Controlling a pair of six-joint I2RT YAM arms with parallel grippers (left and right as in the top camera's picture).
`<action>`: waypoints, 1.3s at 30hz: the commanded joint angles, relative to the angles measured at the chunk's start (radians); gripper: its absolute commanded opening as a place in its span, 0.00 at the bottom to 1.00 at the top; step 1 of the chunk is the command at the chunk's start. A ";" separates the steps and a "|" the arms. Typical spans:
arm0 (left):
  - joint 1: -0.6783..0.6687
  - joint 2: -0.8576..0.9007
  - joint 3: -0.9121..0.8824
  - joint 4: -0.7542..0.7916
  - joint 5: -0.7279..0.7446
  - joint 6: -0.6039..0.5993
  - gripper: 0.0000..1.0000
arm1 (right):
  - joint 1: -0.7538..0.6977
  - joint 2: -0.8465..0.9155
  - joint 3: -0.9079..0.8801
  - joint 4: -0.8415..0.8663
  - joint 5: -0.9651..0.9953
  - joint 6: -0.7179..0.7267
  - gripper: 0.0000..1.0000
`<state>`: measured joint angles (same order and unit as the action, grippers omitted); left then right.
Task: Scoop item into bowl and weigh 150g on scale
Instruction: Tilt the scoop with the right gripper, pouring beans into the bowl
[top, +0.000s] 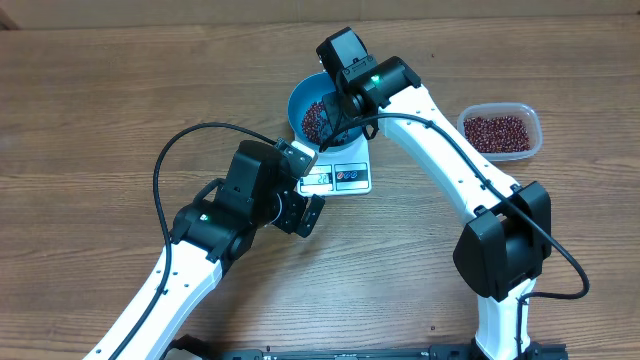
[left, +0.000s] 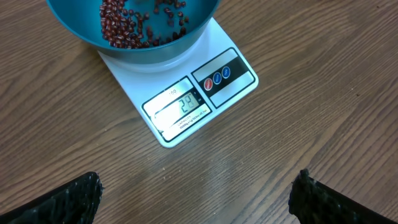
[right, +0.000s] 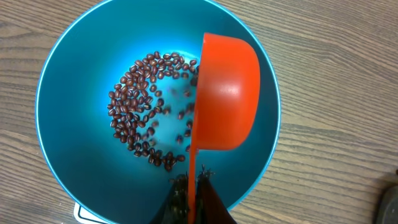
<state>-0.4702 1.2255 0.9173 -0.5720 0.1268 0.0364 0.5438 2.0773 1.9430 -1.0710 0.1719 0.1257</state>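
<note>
We see the beans (right: 140, 118) lying in the blue bowl (right: 62, 74), below and beside the orange scoop (right: 227, 93), which is tipped over above them. The right gripper (right: 189, 193) is clamped on the scoop's handle, its arm reaching over the bowl. The left gripper (left: 196, 199) hangs wide apart and empty near the scale (left: 180, 106) that carries the bowl. The beans are small, dark red-brown and loosely scattered.

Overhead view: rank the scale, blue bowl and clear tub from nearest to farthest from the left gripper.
1. Scale, directly ahead of the left gripper.
2. Blue bowl, sitting on the scale's far end.
3. Clear tub, far off to the right.
</note>
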 joint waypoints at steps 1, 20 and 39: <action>0.005 0.003 0.021 0.000 -0.006 0.009 1.00 | 0.005 -0.027 0.030 0.002 0.006 -0.007 0.04; 0.005 0.003 0.021 0.000 -0.006 0.009 1.00 | 0.031 -0.067 0.029 0.002 0.046 -0.110 0.04; 0.005 0.003 0.021 0.000 -0.006 0.009 1.00 | 0.036 -0.071 0.029 0.003 0.055 -0.135 0.04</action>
<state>-0.4702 1.2255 0.9173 -0.5720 0.1268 0.0364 0.5888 2.0594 1.9430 -1.0737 0.2481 -0.0040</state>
